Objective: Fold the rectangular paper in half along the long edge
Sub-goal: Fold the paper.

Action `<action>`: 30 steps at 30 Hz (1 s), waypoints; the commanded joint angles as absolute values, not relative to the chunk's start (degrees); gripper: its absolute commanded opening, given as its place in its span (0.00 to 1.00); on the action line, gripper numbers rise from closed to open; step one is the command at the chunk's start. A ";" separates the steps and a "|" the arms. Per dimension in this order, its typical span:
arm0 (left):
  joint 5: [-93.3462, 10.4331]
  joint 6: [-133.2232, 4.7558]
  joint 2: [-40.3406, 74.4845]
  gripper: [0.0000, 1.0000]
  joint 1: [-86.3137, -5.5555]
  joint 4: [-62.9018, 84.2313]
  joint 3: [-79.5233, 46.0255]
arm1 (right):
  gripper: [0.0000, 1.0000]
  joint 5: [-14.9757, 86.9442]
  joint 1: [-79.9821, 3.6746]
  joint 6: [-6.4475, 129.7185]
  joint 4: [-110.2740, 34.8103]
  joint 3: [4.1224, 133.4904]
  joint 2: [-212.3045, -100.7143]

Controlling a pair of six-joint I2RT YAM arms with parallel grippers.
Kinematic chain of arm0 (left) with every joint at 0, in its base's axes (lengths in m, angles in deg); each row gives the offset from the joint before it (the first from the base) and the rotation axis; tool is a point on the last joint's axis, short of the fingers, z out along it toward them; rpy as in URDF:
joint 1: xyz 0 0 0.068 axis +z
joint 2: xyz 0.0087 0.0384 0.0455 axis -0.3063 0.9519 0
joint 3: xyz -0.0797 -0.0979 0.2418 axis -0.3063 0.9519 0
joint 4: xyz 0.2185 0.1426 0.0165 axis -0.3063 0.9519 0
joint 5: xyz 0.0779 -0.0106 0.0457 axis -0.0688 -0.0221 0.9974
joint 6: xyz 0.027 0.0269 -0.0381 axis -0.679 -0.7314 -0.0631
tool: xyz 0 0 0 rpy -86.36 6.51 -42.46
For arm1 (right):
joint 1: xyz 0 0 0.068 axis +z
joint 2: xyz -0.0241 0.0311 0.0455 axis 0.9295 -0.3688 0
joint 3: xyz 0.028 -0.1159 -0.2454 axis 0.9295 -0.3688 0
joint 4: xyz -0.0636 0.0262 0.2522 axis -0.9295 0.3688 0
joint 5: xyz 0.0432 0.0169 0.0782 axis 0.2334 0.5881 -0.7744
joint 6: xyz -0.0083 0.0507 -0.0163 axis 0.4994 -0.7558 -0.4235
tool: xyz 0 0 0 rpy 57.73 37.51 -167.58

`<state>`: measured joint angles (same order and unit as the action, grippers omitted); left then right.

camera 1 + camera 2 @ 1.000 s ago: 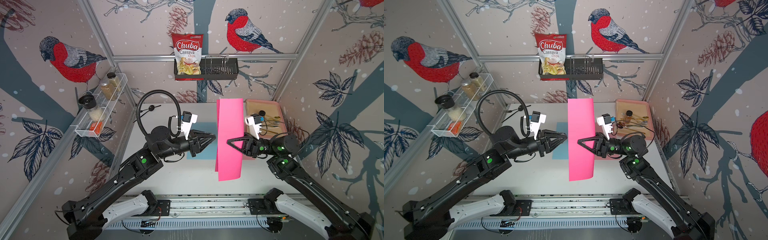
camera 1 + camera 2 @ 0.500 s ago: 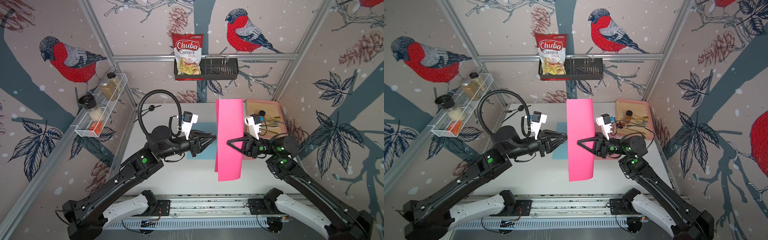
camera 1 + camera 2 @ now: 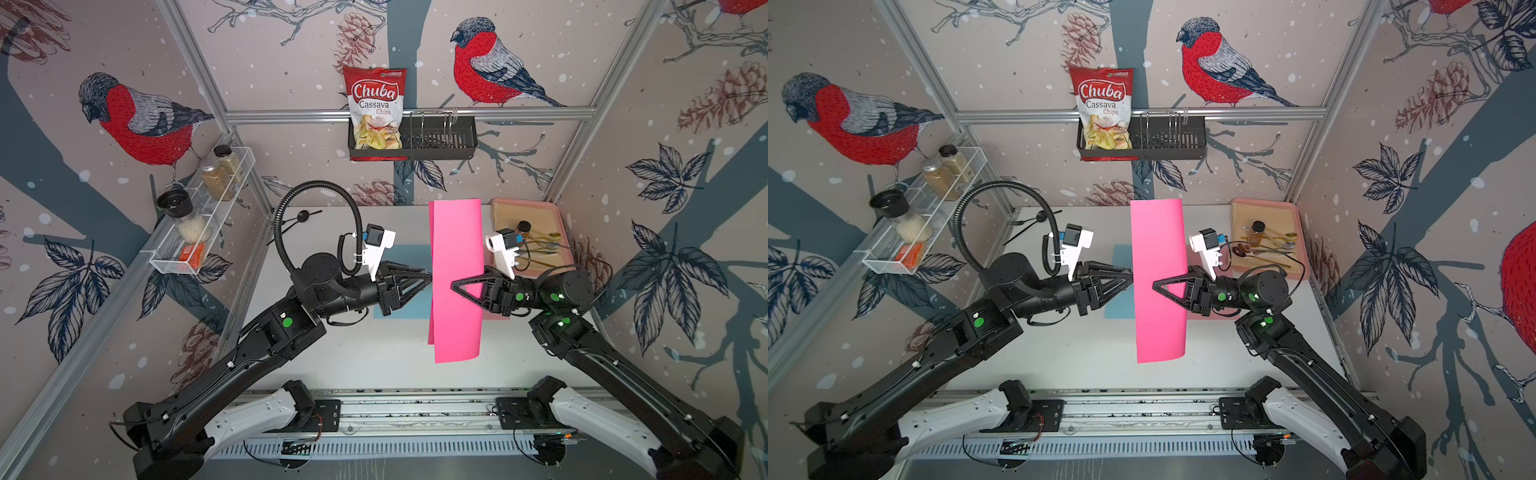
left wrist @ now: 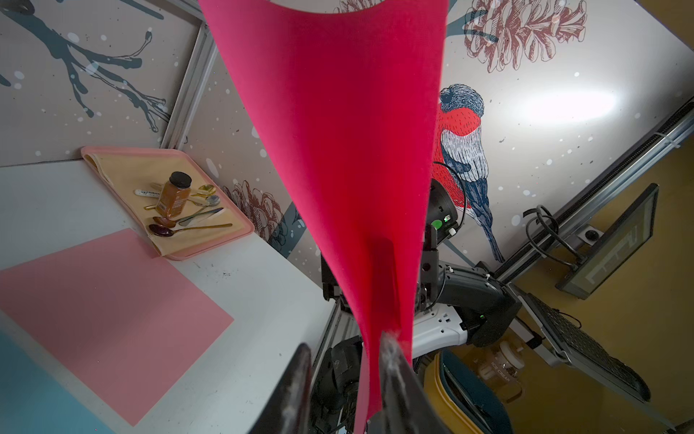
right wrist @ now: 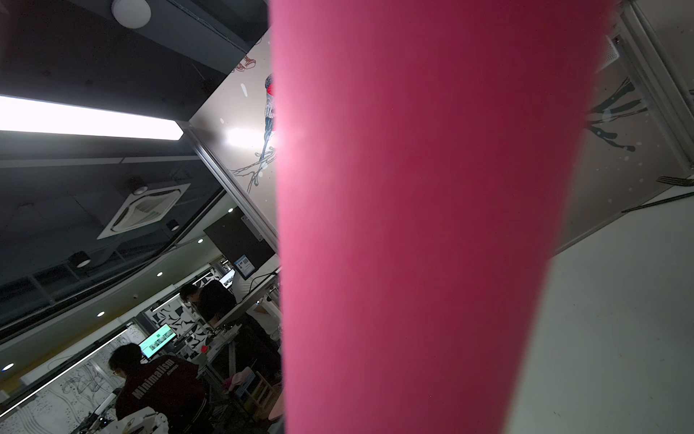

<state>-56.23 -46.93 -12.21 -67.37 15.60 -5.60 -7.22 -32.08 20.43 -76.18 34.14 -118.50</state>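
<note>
Bright pink rectangular paper (image 3: 455,232) aloft between both jaws, long axis crosswise to them, far end toward the bird-print back wall (image 3: 291,166), right jaws pinching it mid-length, left jaws narrowly parted round its edge, white tabletop (image 3: 374,357) below them

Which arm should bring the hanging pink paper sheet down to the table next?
Right: the right gripper is shut on the bright pink paper sheet, while the left gripper stands parted around its edge, not gripping.
</note>
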 commanded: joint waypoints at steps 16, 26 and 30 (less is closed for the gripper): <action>-58.33 -45.09 -10.40 0.37 -68.19 9.15 -4.25 | 0.25 -6.49 -31.35 22.00 -77.12 34.14 -119.36; -58.25 -46.09 -9.80 0.00 -68.46 9.58 -4.48 | 0.26 -4.97 -31.61 24.74 -72.22 34.76 -118.65; -58.05 -46.26 -10.02 0.00 -68.46 9.98 -4.22 | 0.28 -4.92 -32.48 24.69 -71.87 34.42 -118.18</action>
